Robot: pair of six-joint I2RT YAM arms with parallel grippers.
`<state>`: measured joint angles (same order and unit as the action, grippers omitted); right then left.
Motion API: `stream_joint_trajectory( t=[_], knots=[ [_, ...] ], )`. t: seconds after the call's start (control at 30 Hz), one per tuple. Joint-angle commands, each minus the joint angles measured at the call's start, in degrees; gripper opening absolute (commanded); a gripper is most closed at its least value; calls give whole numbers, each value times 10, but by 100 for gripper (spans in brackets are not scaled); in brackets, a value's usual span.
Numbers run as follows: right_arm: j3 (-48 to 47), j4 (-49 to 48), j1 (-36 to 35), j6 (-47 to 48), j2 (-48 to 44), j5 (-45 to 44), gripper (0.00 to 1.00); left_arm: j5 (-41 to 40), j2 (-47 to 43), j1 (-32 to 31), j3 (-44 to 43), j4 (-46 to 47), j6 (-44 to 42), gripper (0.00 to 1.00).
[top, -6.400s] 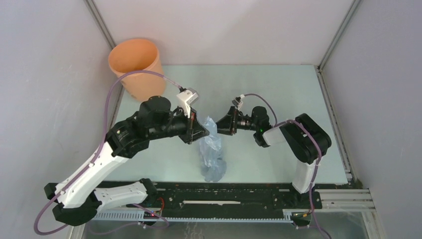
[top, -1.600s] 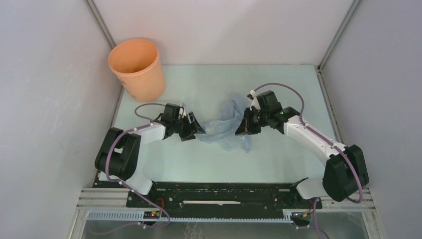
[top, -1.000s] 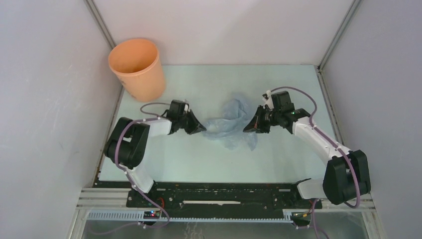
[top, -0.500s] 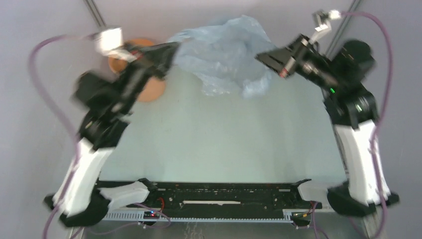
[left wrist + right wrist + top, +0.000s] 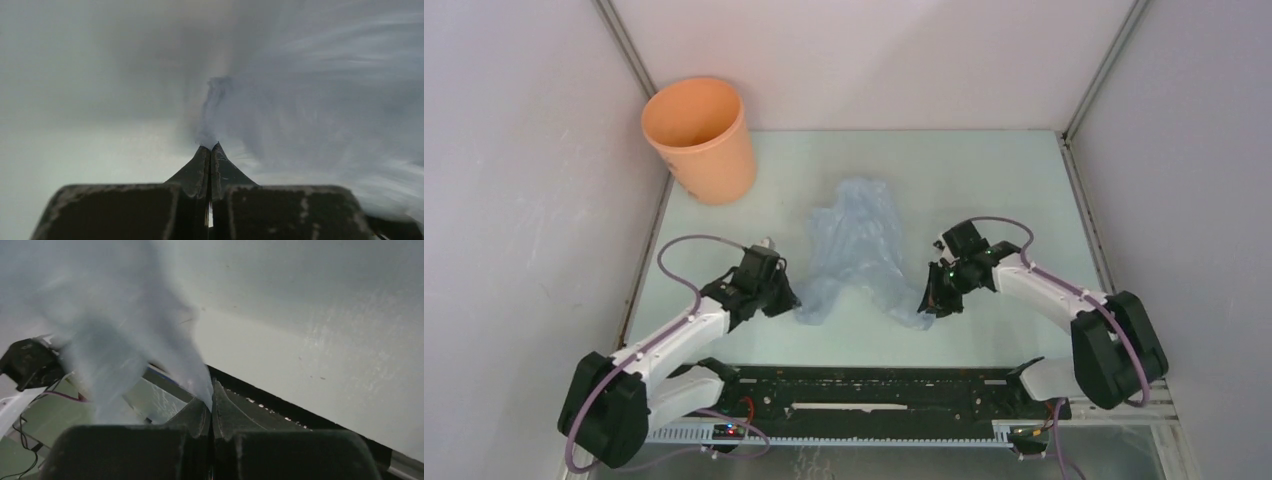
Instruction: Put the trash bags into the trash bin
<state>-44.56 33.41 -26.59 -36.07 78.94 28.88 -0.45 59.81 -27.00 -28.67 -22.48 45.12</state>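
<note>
Where bag (image 5: 300,100) blurs, left claw (image 5: 210,148), right claw (image 5: 210,392)

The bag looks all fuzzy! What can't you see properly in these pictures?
Left wrist view: the trash bag is blurred, so its wrinkles and edges beyond the left gripper are lost.
Right wrist view: the blurred bag covers the left side past the right gripper.
Top view: the bag's mouth cannot be found among the folds; both pinches are too small.

2 arms (image 5: 674,335): white links, black joints | purple cables (image 5: 686,241) | black end effectors (image 5: 210,150)
</note>
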Motion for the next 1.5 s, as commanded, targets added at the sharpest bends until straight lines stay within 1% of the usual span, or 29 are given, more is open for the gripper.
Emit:
stream_joint_trajectory(
  t=[0.0, 0.07, 0.13, 0.23, 0.3, 0.33, 0.37, 0.4, 0.43, 0.47, 0.5, 0.53, 0.6, 0.67, 0.73, 0.8, 0.87, 0.9, 0.93, 1.0, 1.07, 1.13, 1.2, 1.27, 1.3, 1.37, 1.4, 1.43, 1.47],
  knots=[
    [-101, -2, 16, 11, -85, 1, 0, 43, -36, 2, -136, 77, 17, 0],
    [-184, 27, 34, 13, -91, -2, 0, 54, 2, 2, -255, 50, -20, 0],
    [-302, 70, 54, 20, -83, -5, 0, 62, 54, 3, -425, 3, -52, 0],
    [-540, 156, 63, 39, -51, -40, 0, 86, 131, -5, -691, -48, -86, 0],
    [-705, 202, 54, 54, -21, -57, 0, 83, 171, -25, -860, -68, -117, 0],
    [-776, 216, 41, 64, -11, -71, 0, 69, 183, -51, -922, -75, -144, 0],
    [-822, 221, 28, 75, -6, -82, 0, 50, 185, -72, -959, -76, -169, 0],
    [-844, 218, 16, 83, -9, -88, 0, 37, 179, -89, -965, -68, -188, 0],
    [-834, 205, 11, 87, -20, -86, 0, 31, 165, -95, -938, -53, -189, 0],
    [-795, 185, 9, 88, -47, -81, 0, 23, 141, -95, -883, -29, -177, 0],
    [-729, 159, 11, 82, -73, -78, 0, 9, 113, -95, -812, -6, -158, 0],
    [-628, 137, 15, 73, -97, -75, 0, -17, 86, -92, -727, 14, -140, 0],
    [-457, 91, 33, 42, -140, -45, 0, -25, 42, -69, -568, 36, -78, 0],
    [-291, 48, 48, 8, -168, -11, 0, -3, 21, -37, -396, 46, -13, 0],
    [-176, 43, 44, -6, -173, -13, 0, 67, 28, -6, -281, 48, 54, 0],
    [-101, 48, 32, -10, -169, -22, 0, 94, 32, -5, -199, 63, 70, 0],
    [-62, 49, 17, -18, -171, -32, 0, 97, 27, -4, -153, 42, 97, 0],
    [-59, 48, 6, -20, -175, -37, 0, 102, 23, -5, -147, 38, 99, 0],
    [-62, 41, 0, -19, -180, -43, 0, 105, 22, -5, -155, 29, 97, 0],
    [-88, 39, 7, -21, -189, -55, 0, 102, 42, -4, -220, -7, 71, 0],
    [-137, 39, 34, -21, -177, -54, 0, 102, 95, 3, -345, -44, 36, 0],
    [-211, 50, 63, -21, -150, -37, 0, 106, 164, 6, -506, -76, 4, 0],
    [-321, 81, 78, -16, -111, -24, 0, 124, 239, 7, -692, -114, -23, 0],
    [-474, 140, 72, 0, -78, -35, 0, 144, 311, 6, -882, -165, -32, 0],
    [-589, 171, 58, 14, -65, -55, 0, 154, 340, 4, -972, -185, -32, 0],
    [-732, 215, 7, 47, -47, -126, 0, 149, 377, -7, -1103, -215, -48, 0],
    [-762, 219, -21, 63, -47, -149, 0, 133, 376, -16, -1127, -222, -66, 0],
    [-760, 206, -37, 70, -55, -158, 0, 104, 361, -26, -1114, -224, -86, 0],
    [-726, 186, -42, 70, -68, -157, 0, 81, 340, -33, -1066, -222, -101, 0]
  ],
)
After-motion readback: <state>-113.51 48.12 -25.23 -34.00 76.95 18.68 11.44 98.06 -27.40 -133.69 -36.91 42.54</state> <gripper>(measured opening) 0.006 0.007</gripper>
